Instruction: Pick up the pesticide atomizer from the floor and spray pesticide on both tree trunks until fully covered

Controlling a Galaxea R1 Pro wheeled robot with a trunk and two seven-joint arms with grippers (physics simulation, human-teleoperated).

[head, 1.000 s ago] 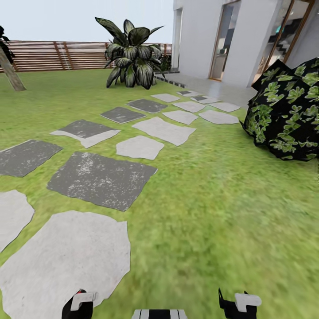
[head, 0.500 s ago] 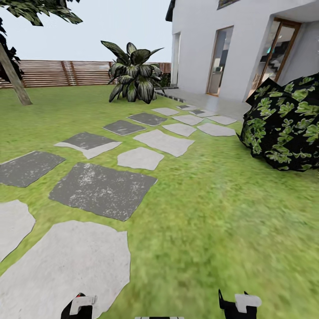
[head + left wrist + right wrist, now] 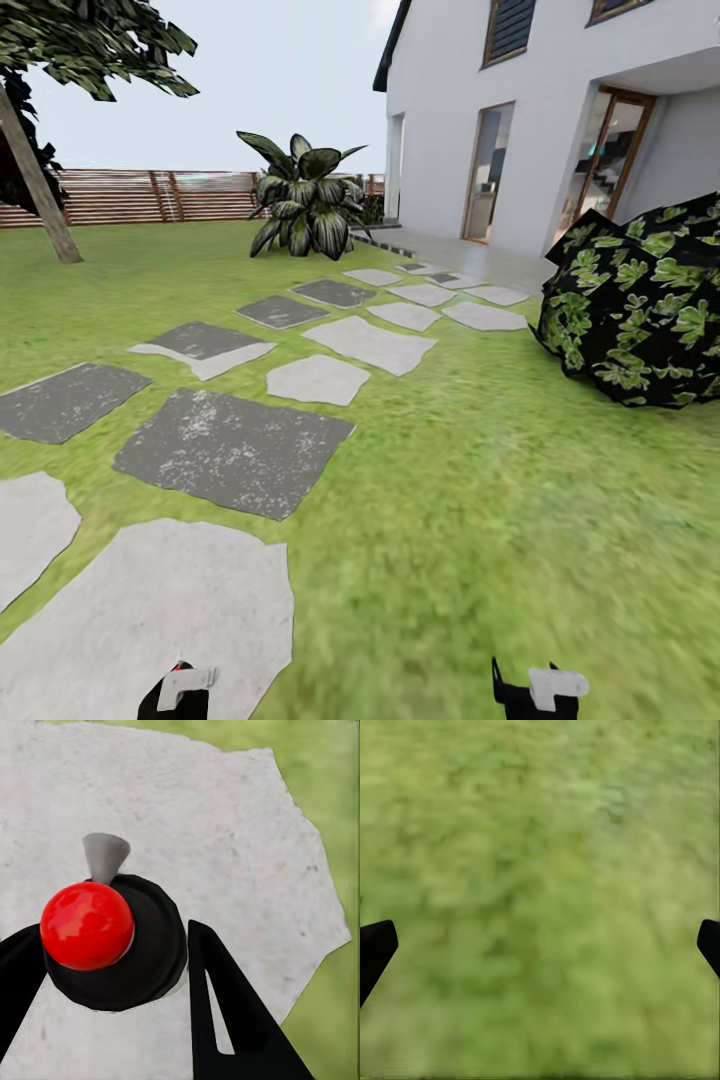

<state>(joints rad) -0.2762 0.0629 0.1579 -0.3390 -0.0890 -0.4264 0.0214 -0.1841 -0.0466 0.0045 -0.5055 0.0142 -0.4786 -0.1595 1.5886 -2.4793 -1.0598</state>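
Left jaws clamp the red-knobbed atomizer (image 3: 112, 945) over pale paving — right jaws gape above lawn (image 3: 540, 885).

the scene was evenly and brightly lit under a pale flat sky (image 3: 280, 70), with no clear light direction and no cast shadows on the lawn (image 3: 480, 500) or the stepping stones (image 3: 230, 450). the grass texture was smeared and soft, most of all near the lower edge of the head view and across the right wrist view, while the white house (image 3: 450, 120) looked crisp. a soft highlight sat on the red ball (image 3: 86, 925).
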